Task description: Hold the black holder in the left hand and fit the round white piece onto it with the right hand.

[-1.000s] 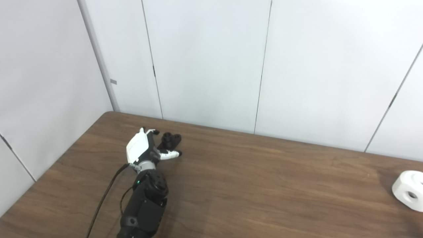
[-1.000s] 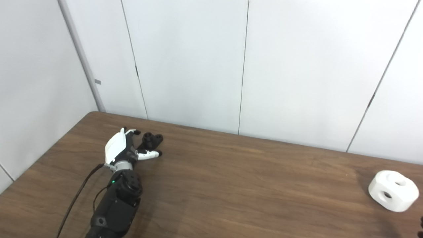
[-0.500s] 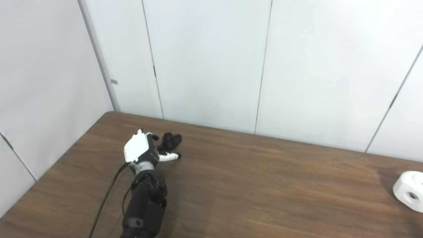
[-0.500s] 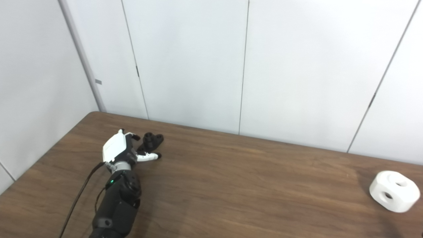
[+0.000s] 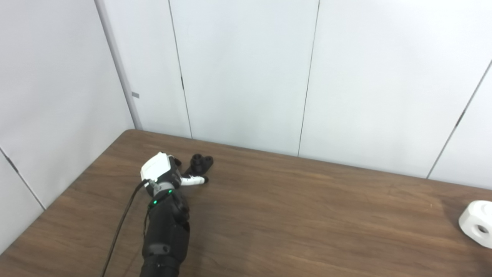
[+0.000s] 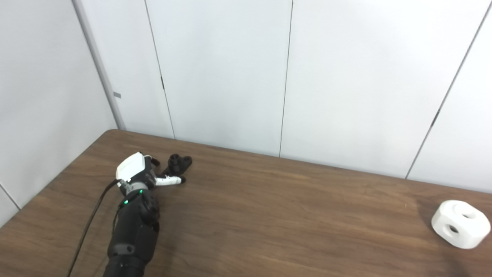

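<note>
The black holder [image 5: 200,164] lies on the brown table [image 5: 307,215] near its far left corner. My left hand [image 5: 163,174] sits low on the table just left of the holder, with its thumb stretched out in front of it and its fingers curled down toward the holder's near end; whether they touch it is hidden. The round white piece [image 6: 459,224] with holes rests alone at the table's far right, cut by the picture edge [image 5: 478,224] in the left eye view. My right hand is out of sight.
White wall panels [image 5: 246,77] stand right behind the table's back edge and along its left side. A black cable [image 5: 121,227] trails from my left wrist down to the bottom edge.
My left hand has tipped forward and lowered, its fingers curling down closer to the black holder. The camera has shifted slightly. The holder and the white piece stay put.
</note>
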You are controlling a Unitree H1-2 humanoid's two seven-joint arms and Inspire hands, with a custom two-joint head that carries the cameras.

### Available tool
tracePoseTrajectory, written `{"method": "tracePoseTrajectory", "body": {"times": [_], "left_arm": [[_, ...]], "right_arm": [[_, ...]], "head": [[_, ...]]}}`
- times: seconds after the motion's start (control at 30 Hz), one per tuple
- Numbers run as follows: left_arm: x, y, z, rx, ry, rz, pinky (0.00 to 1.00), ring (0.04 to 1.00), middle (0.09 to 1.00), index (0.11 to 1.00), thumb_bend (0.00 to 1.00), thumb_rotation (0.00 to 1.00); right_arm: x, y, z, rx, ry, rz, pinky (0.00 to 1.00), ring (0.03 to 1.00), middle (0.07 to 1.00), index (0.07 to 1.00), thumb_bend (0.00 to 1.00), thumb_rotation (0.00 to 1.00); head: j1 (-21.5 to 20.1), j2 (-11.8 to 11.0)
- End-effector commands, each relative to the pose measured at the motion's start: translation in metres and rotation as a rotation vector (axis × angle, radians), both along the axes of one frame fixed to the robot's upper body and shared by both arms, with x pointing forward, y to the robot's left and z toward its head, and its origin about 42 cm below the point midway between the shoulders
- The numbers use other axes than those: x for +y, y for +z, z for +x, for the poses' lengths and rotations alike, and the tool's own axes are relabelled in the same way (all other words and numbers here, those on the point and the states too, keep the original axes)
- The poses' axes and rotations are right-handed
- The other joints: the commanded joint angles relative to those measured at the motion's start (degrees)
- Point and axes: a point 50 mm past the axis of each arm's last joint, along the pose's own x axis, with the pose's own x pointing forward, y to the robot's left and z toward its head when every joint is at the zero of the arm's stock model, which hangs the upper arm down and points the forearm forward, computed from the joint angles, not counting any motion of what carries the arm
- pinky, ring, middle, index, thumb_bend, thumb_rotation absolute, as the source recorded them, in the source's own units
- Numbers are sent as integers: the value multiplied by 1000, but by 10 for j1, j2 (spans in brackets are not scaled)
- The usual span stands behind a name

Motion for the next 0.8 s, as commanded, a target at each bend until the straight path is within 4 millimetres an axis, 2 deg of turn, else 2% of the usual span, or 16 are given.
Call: {"method": "tracePoseTrajectory", "body": {"times": [0.0,0.13,0.27,0.5,0.6,0.67,0.77], "left_arm": [[7,5,2,21,19,2,1000,1000,1000,845,896,285],[7,4,3,47,5,11,1000,1000,1000,754,889,293],[2,3,5,43,-14,14,1000,1000,1000,748,881,281],[-13,-2,7,76,-75,6,1000,1000,1000,752,874,255],[-21,-6,8,68,-89,-19,1000,1000,1000,712,879,214],[-26,-9,8,66,-99,-19,1000,1000,1000,736,884,226],[-30,-15,7,53,-108,-19,1000,1000,1000,722,890,216]], "right_arm": [[16,-48,-30,121,-38,121,970,967,949,884,179,1000],[15,-46,-32,120,-41,113,956,963,950,892,191,1000],[16,-46,-34,119,-41,111,951,958,949,893,175,1000],[19,-45,-34,117,-43,111,894,916,914,861,161,1000],[20,-44,-34,115,-46,106,865,897,898,846,149,1000],[20,-44,-34,114,-45,107,842,885,889,840,133,1000],[21,-44,-34,114,-46,107,808,864,869,823,115,997]], "head": [[0,2],[0,6],[-2,9],[-7,10],[-8,10],[-8,10],[-12,10]]}}
